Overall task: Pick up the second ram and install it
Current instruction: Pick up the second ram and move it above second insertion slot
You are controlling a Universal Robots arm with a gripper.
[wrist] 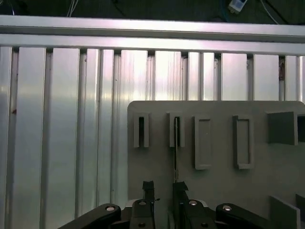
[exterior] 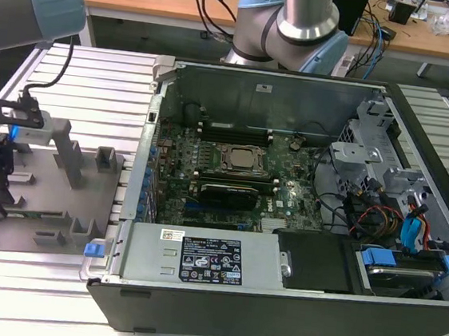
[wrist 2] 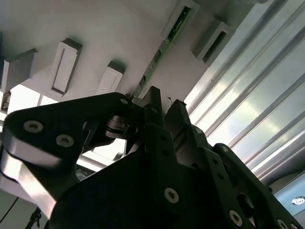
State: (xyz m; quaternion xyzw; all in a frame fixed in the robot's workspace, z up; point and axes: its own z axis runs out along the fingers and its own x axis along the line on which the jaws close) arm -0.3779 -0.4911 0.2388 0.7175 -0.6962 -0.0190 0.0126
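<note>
1. The hand (wrist: 163, 188) hovers over the grey tray (wrist: 224, 195) on the table (wrist: 62, 143), at the exterior view's left, well apart from the open computer (exterior: 290, 303).
2. Its fingers (wrist: 147, 191) stand narrowly apart, gripping nothing that I can see.
3. The second ram (wrist 2: 159, 54) stands on edge in a holder on the tray, just beyond the fingertips, not yet lifted.
4. The step in hand looks like the approach for the pick-up; installing is not begun.
5. A clean grasp calls for the fingers to straddle the thin stick squarely; it seems nearer one finger than centred.

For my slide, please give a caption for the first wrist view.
Open gripper hovers by the second ram, slotted on edge in the grey tray.
</note>
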